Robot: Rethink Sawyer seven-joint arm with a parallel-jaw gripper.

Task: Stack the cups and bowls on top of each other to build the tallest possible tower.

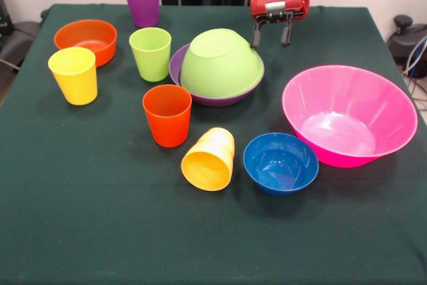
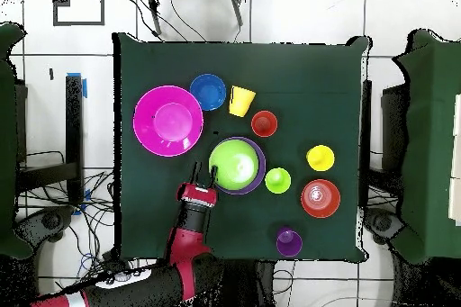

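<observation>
One upturned lime green bowl (image 1: 221, 63) just beside open, seemingly empty pincer (image 1: 272, 33).

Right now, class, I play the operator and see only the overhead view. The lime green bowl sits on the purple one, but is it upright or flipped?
Observer: Flipped. The lime green bowl rests rim-down in the purple bowl.
Operator: And the yellow-orange cup beside the blue bowl?
Observer: The yellow-orange cup lies on its side, with its mouth facing the front camera.
Operator: What about the gripper?
Observer: The gripper hangs with its fingers pointing mostly forward, open and empty.
</observation>
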